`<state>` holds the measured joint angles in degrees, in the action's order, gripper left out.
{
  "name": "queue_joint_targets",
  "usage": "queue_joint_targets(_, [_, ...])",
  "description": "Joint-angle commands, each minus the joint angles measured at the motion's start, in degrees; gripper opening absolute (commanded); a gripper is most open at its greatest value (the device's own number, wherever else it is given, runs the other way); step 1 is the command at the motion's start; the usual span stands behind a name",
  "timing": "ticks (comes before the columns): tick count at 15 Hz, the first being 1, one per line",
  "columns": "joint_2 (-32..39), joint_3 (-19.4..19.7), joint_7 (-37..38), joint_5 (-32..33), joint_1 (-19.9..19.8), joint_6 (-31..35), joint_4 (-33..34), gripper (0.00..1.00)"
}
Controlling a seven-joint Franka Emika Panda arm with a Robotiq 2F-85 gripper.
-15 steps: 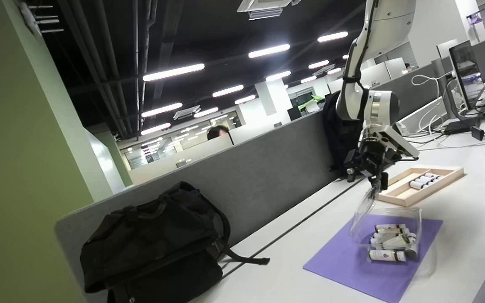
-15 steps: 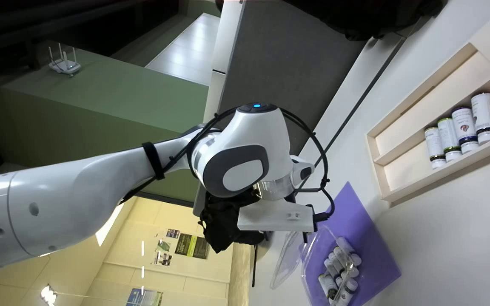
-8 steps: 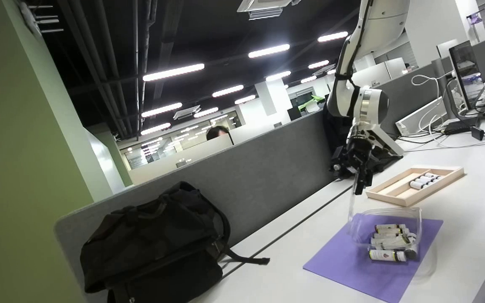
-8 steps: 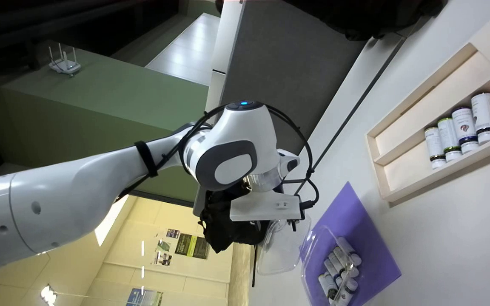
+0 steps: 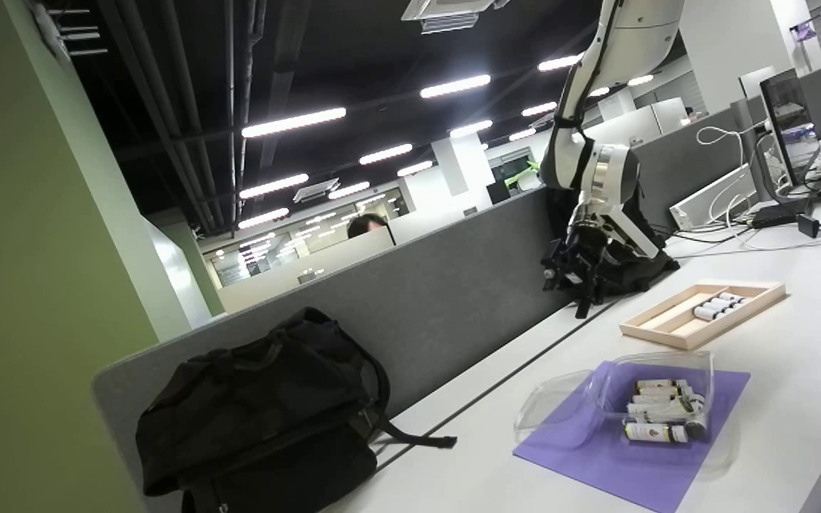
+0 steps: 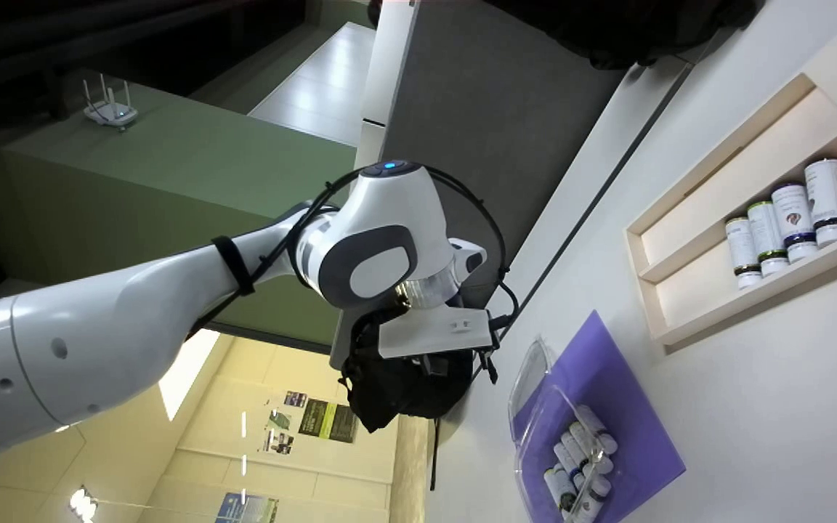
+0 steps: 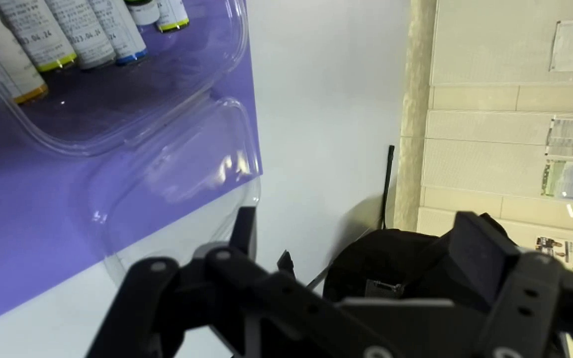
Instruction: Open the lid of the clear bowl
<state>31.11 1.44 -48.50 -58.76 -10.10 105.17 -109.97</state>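
Under strip lights (image 5: 455, 86), on this white worktop (image 5: 795, 356) by the grey partition (image 5: 464, 285), the clear bowl (image 7: 117, 107) sits on a purple mat (image 5: 617, 474), lid (image 7: 187, 174) open beside it; the fingers (image 7: 483, 256) stand apart.

Our forearm (image 6: 120, 349) stretches long and white across an exterior view, black strap (image 6: 233, 265) snug around it, and there's the bend into our wrist (image 6: 382, 261), blue light (image 6: 389, 165) glowing, black cable (image 6: 482, 203) arching past! Below that we've got our gripper (image 7: 359, 238), tilted well away from straight down over the desk (image 5: 467, 470), much nearer its long back edge than its front edge, just how high we can't tell. And look at the wrist view: our fingers (image 7: 244, 231) stand wide apart, a broad gap between the two, both dark, both slightly blurred up close!
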Motion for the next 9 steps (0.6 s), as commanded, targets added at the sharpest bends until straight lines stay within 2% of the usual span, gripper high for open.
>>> queue_joint_targets(1, [-1.85,0.92,4.09,0.39,2.23,4.76,0.17,1.00])
queue_joint_targets(5, [-8.37,1.63,8.83,4.49,6.25,19.08,-5.57,1.00])
queue_joint_targets(9, [-16.79,1.18,17.17,14.72,9.66,31.21,-13.40,1.00])
